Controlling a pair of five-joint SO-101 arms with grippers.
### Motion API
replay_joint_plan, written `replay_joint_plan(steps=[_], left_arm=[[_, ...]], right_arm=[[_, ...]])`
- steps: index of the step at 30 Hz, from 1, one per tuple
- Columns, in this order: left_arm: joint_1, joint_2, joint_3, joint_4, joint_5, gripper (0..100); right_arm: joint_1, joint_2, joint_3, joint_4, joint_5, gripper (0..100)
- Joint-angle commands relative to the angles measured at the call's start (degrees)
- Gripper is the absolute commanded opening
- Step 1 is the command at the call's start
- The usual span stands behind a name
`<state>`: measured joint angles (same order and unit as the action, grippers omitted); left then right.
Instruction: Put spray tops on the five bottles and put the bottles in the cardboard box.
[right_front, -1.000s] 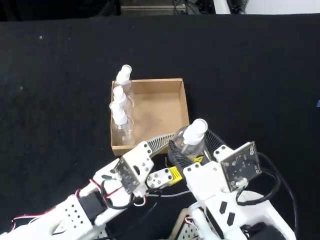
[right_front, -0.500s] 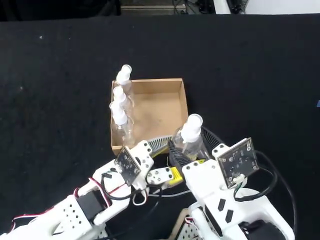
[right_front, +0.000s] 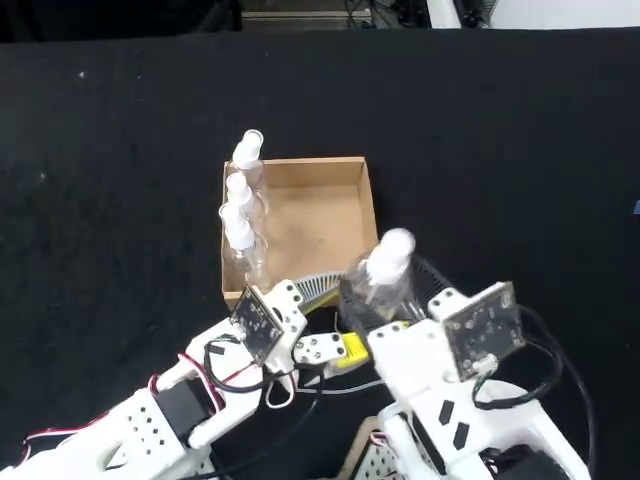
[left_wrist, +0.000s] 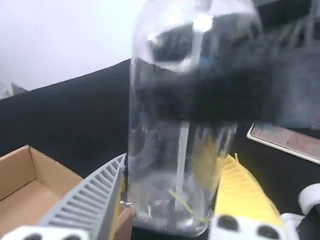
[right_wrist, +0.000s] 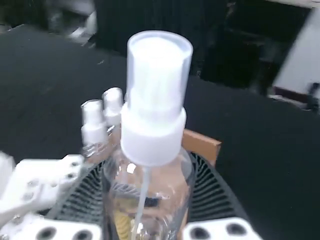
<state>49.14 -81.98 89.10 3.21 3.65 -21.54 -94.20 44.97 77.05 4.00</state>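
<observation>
A clear bottle (right_front: 378, 285) with a white spray top (right_front: 393, 247) stands upright just off the cardboard box's (right_front: 300, 161) near right corner. My right gripper (right_front: 388, 290) is shut on the bottle's body with its black fingers (right_wrist: 210, 196); the spray top (right_wrist: 156, 100) rises above them. My left gripper (right_front: 365, 308) is open around the same bottle (left_wrist: 180, 150) low down, a grey finger (left_wrist: 85, 200) on one side and a yellow finger (left_wrist: 240, 195) on the other. Three capped bottles (right_front: 240, 215) stand in a row along the box's left wall.
The box floor (right_front: 320, 225) to the right of the three bottles is bare. Black table (right_front: 500, 150) surrounds the box. Both arms crowd the near edge, left arm (right_front: 180, 410) and right arm (right_front: 460, 400).
The held bottle swayed slightly left and then back, ending a little farther from the near edge. The left wrist turned a little. The left gripper opened wider; the right grip looks unchanged.
</observation>
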Motion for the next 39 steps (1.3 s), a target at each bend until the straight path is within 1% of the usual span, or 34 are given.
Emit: replay_joint_plan(steps=[1,4,6,12,13,15,16,18,19,20,21,23,25,28,33,39], left_arm=[[-0.84,-0.88,-4.79,4.22,-0.35,26],[-0.84,-0.88,-8.48,10.73,-0.09,26],[-1.63,-0.88,-10.33,14.59,-0.26,26],[-1.80,-0.88,-10.86,21.98,0.53,25],[-1.80,-0.88,-10.86,22.86,1.93,24],[-1.80,-0.88,-10.86,23.82,5.01,18],[-2.15,-0.88,-10.86,23.91,5.36,14],[-2.33,-0.88,-10.42,26.02,3.60,4],[-2.33,-0.88,-10.24,27.60,2.37,2],[-2.15,-0.88,-10.15,29.45,1.67,4],[-1.80,-0.88,-10.07,31.74,1.58,6],[-1.71,-0.88,-10.07,34.64,2.81,5],[-1.89,-0.88,-9.98,35.78,3.52,3],[-2.33,-0.88,-9.71,35.87,3.69,3],[-1.89,-0.88,-5.85,35.34,3.69,3],[-1.89,-0.88,-5.41,35.08,3.69,3]], right_arm=[[8.00,0.04,3.21,-5.45,0.44,1.1],[11.25,0.04,7.60,-8.97,0.44,1.1],[12.13,0.04,9.45,-10.81,0.44,1.1],[14.15,1.36,10.59,-17.76,-0.18,1.1],[14.15,2.68,10.59,-19.16,-0.18,1.1],[14.15,6.55,10.68,-22.33,-0.18,1.1],[14.15,8.92,10.68,-24.26,-0.18,1.1],[14.15,13.93,10.68,-28.57,-0.18,1.1],[14.15,16.40,10.68,-30.68,-0.26,1.1],[14.15,18.95,10.68,-32.97,-0.70,1.1],[14.15,21.32,10.68,-35.43,-1.93,1.1],[14.15,25.98,10.68,-40.44,-5.36,1.1],[14.15,30.46,10.77,-44.92,-8.79,1.1],[12.66,37.41,12.09,-53.54,-12.13,1.1],[11.96,47.52,16.40,-67.34,-12.22,1.1],[11.96,56.84,17.36,-77.63,-12.22,1.1]])
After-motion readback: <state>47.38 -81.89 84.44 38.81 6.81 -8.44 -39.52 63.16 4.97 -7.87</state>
